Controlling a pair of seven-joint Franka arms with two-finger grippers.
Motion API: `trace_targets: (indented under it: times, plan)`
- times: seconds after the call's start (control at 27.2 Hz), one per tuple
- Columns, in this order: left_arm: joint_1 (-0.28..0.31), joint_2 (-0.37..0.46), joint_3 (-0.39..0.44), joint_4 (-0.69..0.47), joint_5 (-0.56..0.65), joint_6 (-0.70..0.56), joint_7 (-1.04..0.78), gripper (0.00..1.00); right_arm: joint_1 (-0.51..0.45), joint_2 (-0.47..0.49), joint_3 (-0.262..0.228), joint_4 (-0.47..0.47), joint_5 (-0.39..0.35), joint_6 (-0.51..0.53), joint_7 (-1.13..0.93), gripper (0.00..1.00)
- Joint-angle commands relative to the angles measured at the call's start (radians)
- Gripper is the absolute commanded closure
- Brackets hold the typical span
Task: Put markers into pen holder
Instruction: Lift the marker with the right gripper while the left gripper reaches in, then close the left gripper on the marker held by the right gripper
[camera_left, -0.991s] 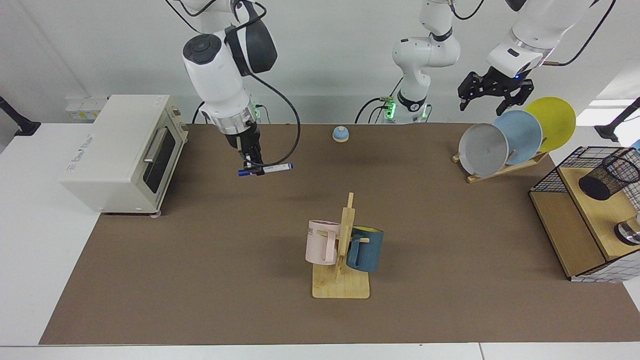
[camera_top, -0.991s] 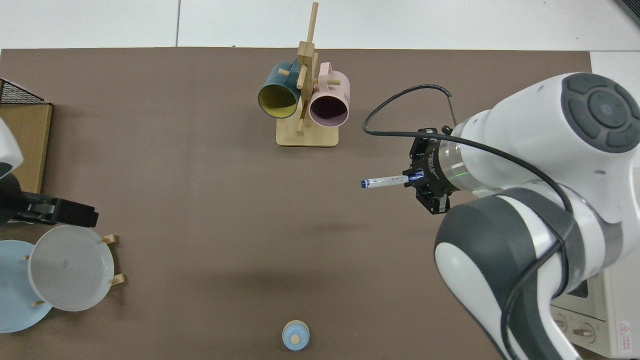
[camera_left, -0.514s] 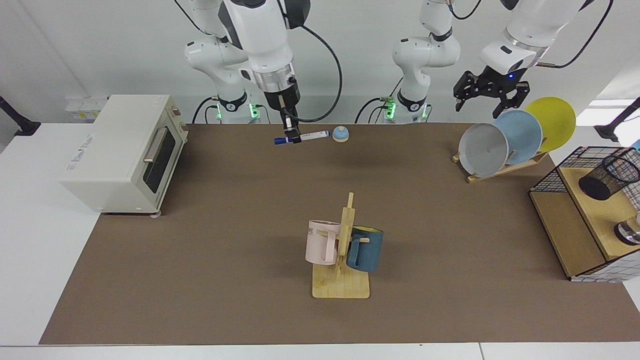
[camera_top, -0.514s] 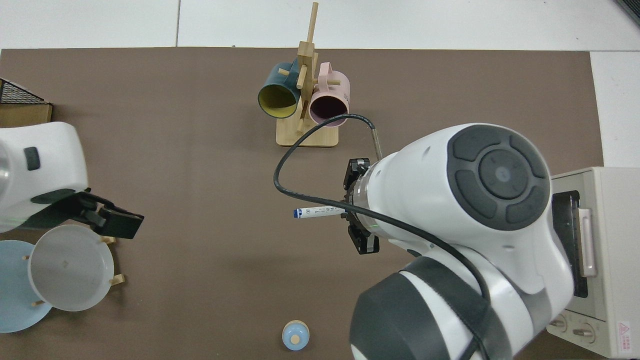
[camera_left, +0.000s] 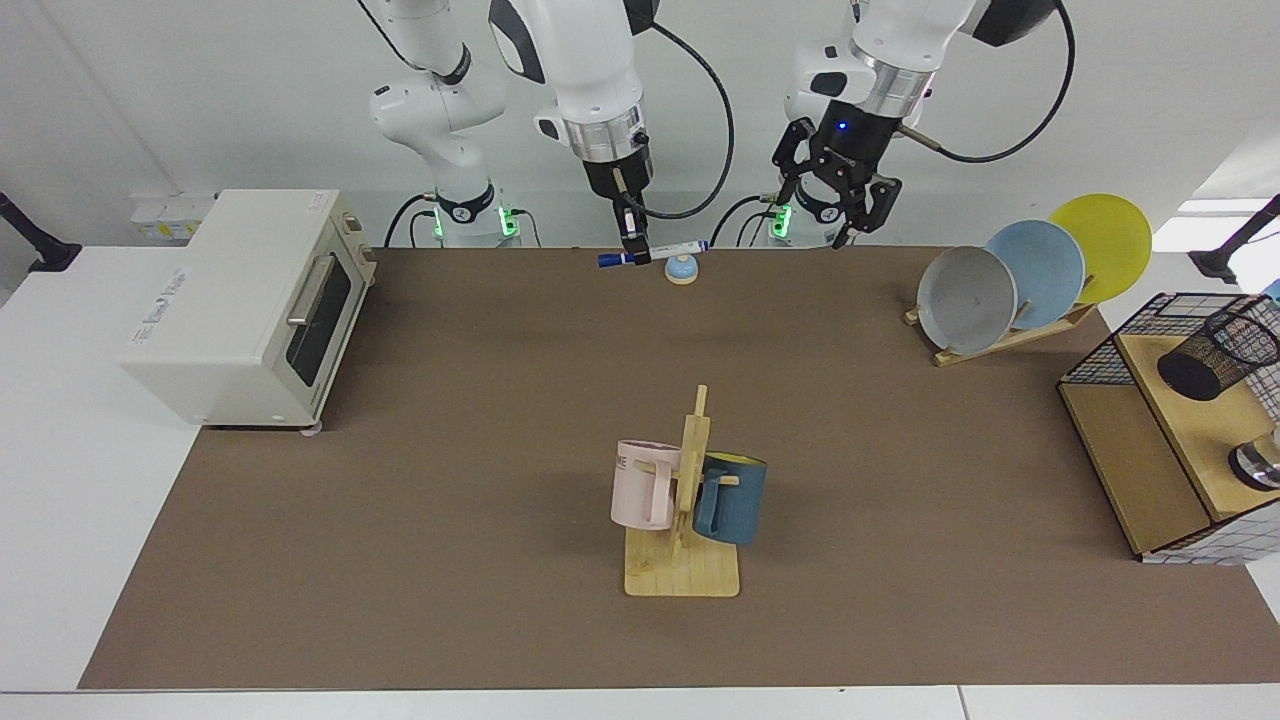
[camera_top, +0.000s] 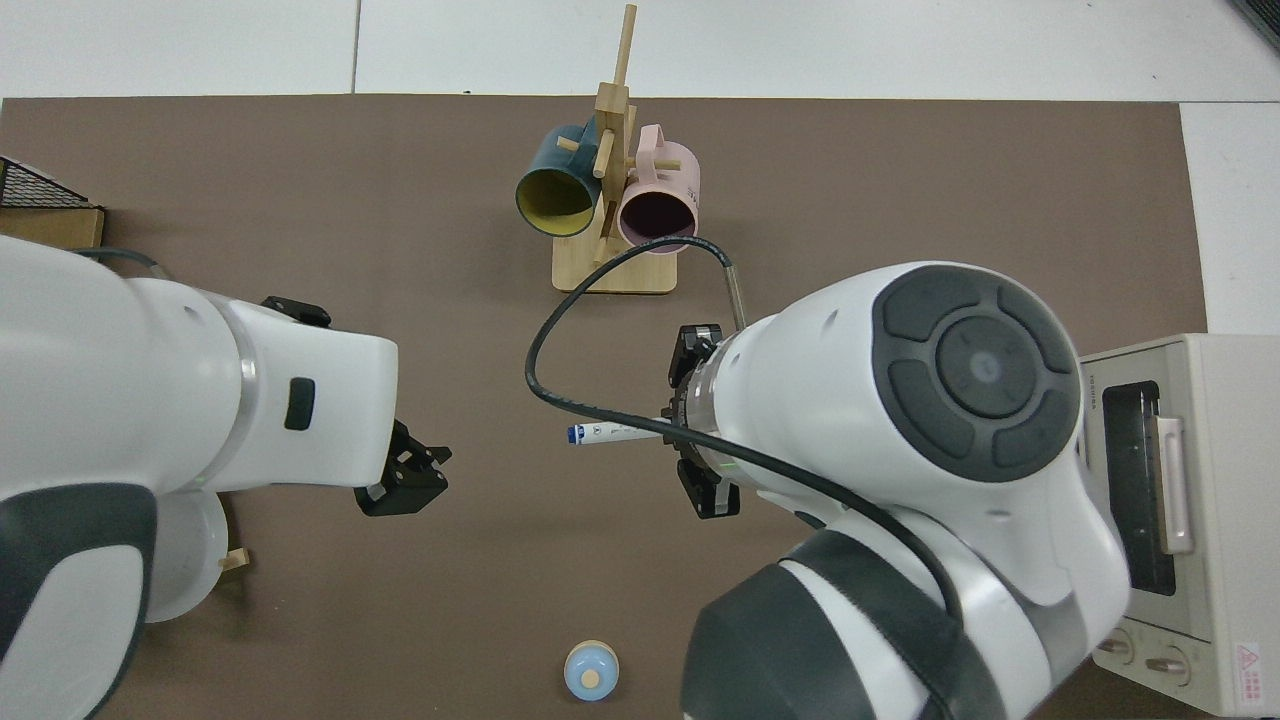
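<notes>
- The marker (camera_left: 652, 252) is off the tabletop (camera_left: 450, 520), carried level in the air at the twelve o'clock side of the facing view, just above and beside a small blue-domed bell (camera_left: 681, 268). So the pick-up part of the job looks done.
- The right pincer (camera_left: 631, 252) points straight down and is pinching the marker near its blue-capped end, with the white barrel sticking out toward three o'clock. In the top view the same marker (camera_top: 612, 433) pokes out toward nine o'clock from under the big white wrist.
- The left pincer (camera_left: 838, 215) hangs in the air at about one o'clock, near the free end of the marker but apart from it, fingers spread and holding nothing. In the top view this pincer (camera_top: 408, 478) faces the marker tip across a bare gap.
- The pen holder (camera_left: 1215, 355) sits at the three o'clock edge, tilted, on a wooden shelf inside a black wire basket (camera_left: 1120, 340), well apart from both pincers. No marker shows in it.
- Left to do, as I judge it: probably a hand-over to the left arm, which stands nearer the holder, then the carry across and the drop into the cup. Roughly a third of the way along.
</notes>
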Motion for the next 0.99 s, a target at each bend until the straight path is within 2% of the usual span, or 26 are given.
trace_targets:
  times: [0.0, 0.18, 0.48, 0.77, 0.84, 0.95]
  plan:
    - [-0.024, -0.013, 0.016, -0.053, -0.026, 0.048, 0.242, 0.06, 0.026, 0.014, 0.007, 0.017, 0.026, 0.042, -0.002, 1.0]
    - [-0.047, -0.013, 0.012, -0.071, -0.029, 0.088, 0.264, 0.05, 0.043, 0.017, 0.007, 0.015, 0.049, 0.08, 0.001, 1.0]
    - [-0.091, -0.014, 0.01, -0.114, -0.066, 0.122, 0.253, 0.04, 0.084, 0.029, 0.007, 0.017, 0.047, 0.118, 0.011, 1.0]
    - [-0.14, -0.01, 0.01, -0.165, -0.081, 0.177, 0.245, 0.07, 0.084, 0.04, 0.006, 0.017, 0.089, 0.158, 0.014, 1.0]
    - [-0.142, -0.01, 0.01, -0.166, -0.081, 0.176, 0.237, 0.12, 0.084, 0.042, 0.006, 0.017, 0.089, 0.161, 0.014, 1.0]
    - [-0.142, -0.01, 0.01, -0.168, -0.079, 0.176, 0.231, 0.28, 0.084, 0.043, 0.007, 0.015, 0.089, 0.174, 0.016, 1.0]
